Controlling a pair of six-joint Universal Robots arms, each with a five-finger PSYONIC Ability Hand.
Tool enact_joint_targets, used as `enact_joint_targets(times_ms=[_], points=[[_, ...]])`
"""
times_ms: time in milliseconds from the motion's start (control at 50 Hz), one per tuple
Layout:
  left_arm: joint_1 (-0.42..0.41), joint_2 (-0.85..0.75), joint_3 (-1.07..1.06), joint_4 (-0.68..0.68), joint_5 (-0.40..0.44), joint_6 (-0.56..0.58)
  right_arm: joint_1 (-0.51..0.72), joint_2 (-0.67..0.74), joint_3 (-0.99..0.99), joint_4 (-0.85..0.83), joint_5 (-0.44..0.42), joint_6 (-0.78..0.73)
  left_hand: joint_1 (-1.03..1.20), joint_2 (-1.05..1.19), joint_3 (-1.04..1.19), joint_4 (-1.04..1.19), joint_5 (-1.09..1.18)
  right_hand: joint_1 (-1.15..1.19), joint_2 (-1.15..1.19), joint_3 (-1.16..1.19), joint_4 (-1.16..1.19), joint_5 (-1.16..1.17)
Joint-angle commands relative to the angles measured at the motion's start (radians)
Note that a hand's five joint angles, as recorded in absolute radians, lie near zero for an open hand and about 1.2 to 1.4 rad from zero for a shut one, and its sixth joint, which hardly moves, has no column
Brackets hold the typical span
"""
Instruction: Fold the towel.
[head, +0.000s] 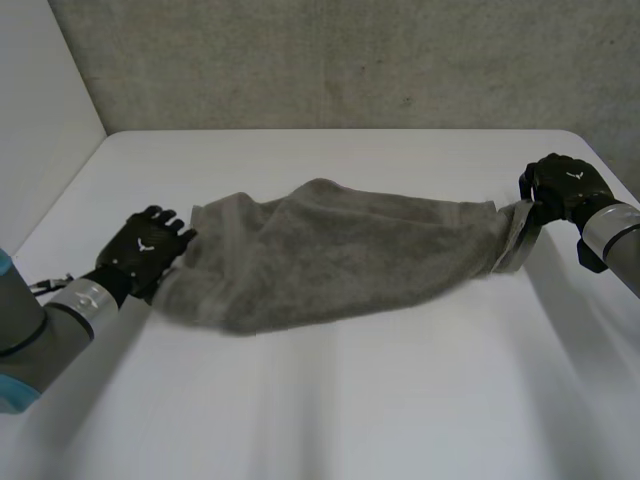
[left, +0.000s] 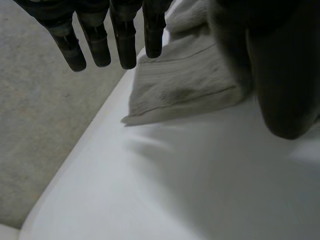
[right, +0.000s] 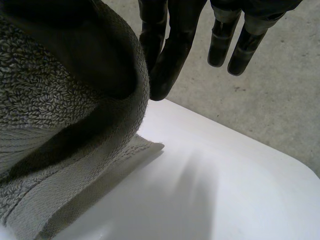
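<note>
Towel: I see the grey terry towel (head: 340, 255) stretched between the two hands across the middle of the white worktop (head: 350, 410). It is bunched and creased along its length, and its middle sags toward 6 o'clock. I cannot tell whether the sag touches the worktop.

Left hand: the left hand (head: 148, 248) is at the towel's 9 o'clock end, with the back of the hand toward my head camera.

Left fingers: from the wrist camera the fingers (left: 125, 45) hang straight and slightly spread. The thumb (left: 285, 75), a large dark shape, lies over the towel's end, which runs up between thumb and fingers. The hand is open and pinches nothing.

Towel end at the left hand: a folded corner lies just past the fingertips, close over the worktop. I cannot make out whether it is touching.

Right hand: the right hand (head: 560, 188) is at the towel's 3 o'clock end, near the worktop's far right corner. It is closed on the towel's corner, and the hem band (head: 515, 240) hangs below it.

Right fingers: two fingers (right: 167, 55) press the cloth against the thumb, pinching it. The other two are straight and free beside them. Terry covers much of the thumb.

Cut off: both forearms leave my head view at its edges.

Wall: a grey concrete wall (head: 350, 60) stands at 12 o'clock behind the worktop.
</note>
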Motion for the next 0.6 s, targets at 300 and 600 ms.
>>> enact_joint_targets(times_ms=[300, 600], points=[[-0.01, 0.21, -0.111, -0.018, 0.129, -0.274, 0.0, 0.001, 0.006, 0.003, -0.002, -0.002, 0.005, -0.001, -0.05, -0.056, 0.014, 0.12, 0.054, -0.037, -0.063, 0.078], [0.022, 0.234, -0.156, -0.096, 0.296, -0.27, 0.014, 0.0, 0.008, 0.005, -0.002, -0.002, 0.24, 0.234, -0.05, -0.056, 0.249, 0.12, 0.054, -0.037, -0.063, 0.078]])
